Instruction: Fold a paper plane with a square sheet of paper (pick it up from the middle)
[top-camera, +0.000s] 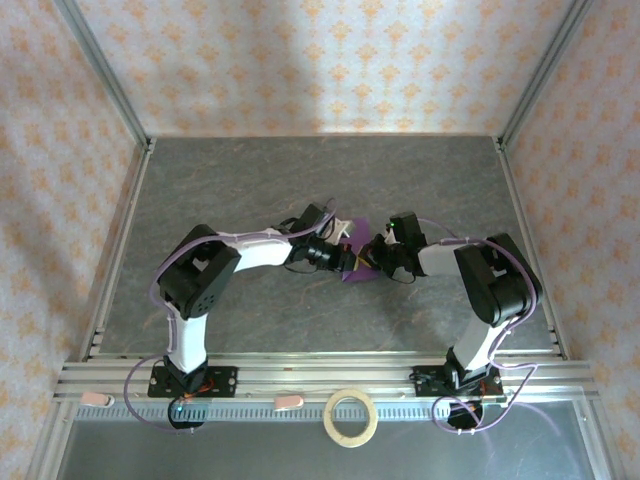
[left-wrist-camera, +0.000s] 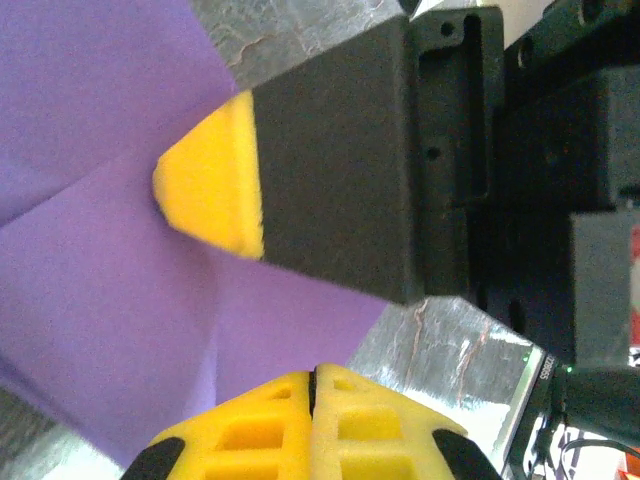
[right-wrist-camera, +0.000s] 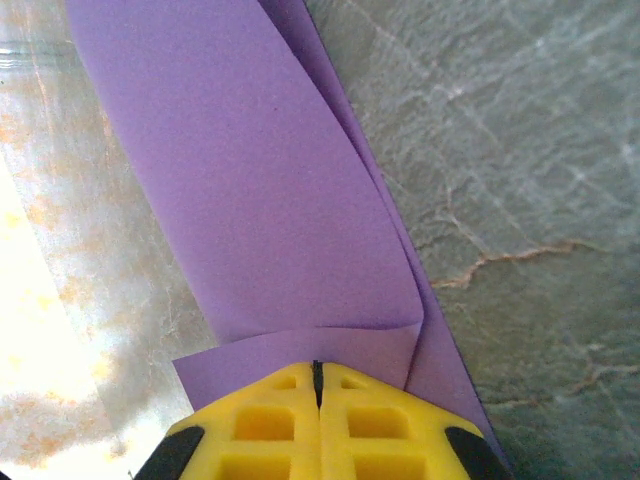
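paper (right-wrist-camera: 250, 180): part-folded, middle of table (top-camera: 250, 180), between arms | left gripper (left-wrist-camera: 313, 425): clamped on paper edge, likely anchoring it | right gripper (right-wrist-camera: 318, 415): clamped on doubled flap, likely setting crease | plane: not yet formed

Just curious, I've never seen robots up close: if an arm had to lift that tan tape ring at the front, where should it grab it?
Probably on the band of the tape ring, coming straight down from above, one finger in the hole and one outside. It lies flat, hole facing up, so the thin wall is the easiest part to pinch.
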